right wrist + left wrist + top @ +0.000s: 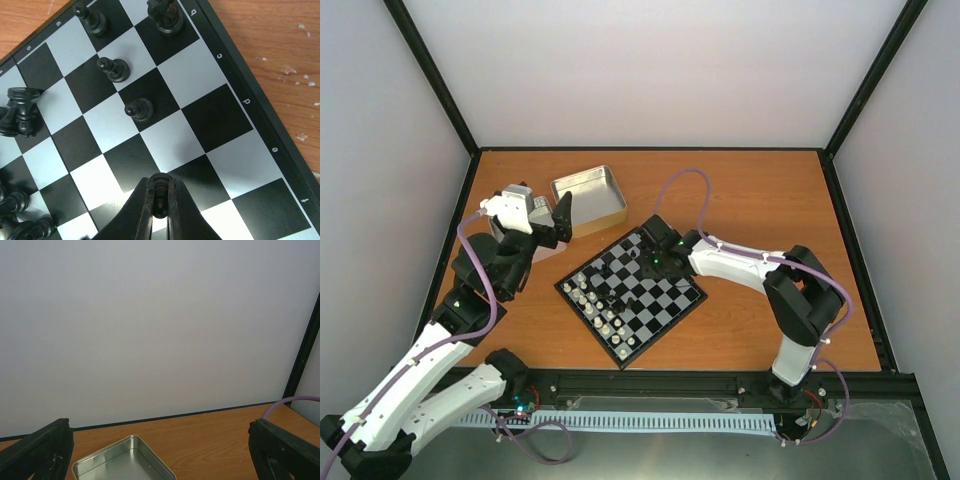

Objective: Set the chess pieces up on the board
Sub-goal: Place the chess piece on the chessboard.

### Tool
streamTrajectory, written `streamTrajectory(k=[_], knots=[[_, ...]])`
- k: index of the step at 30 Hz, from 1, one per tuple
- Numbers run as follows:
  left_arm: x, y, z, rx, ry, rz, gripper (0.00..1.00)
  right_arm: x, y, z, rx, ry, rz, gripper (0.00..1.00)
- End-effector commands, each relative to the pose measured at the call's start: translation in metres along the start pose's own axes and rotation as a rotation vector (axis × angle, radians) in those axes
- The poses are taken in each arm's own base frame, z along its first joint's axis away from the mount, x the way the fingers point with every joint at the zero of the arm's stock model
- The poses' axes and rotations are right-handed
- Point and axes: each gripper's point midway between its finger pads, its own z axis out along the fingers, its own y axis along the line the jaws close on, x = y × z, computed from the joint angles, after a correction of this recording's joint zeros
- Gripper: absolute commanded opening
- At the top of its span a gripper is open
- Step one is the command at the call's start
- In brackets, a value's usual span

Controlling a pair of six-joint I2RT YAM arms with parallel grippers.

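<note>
Your right tool (160, 181) is clamped shut on a black piece (160, 194). The free light square (167, 146) lies straight ahead, just beside the black pawn (139, 110).

The orange-brown wooden table (770, 190) carries the chessboard (665, 300), turned cornerwise near its middle. An open silver metal tin (590, 200) lies to the far left of it. Small pale flecks (292, 70) dot the wood beside the board's edge.
</note>
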Motion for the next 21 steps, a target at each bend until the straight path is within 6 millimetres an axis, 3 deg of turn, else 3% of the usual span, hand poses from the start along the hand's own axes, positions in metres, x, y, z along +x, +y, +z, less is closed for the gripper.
streamTrajectory(k=[1, 21], knots=[[-0.010, -0.001, -0.002, 0.005, -0.037, -0.002, 0.97, -0.005, -0.001, 0.006, 0.018, -0.003, 0.000, 0.06], [-0.006, -0.001, 0.000, -0.003, -0.027, 0.019, 0.98, -0.012, -0.007, 0.028, 0.105, 0.020, 0.012, 0.07]])
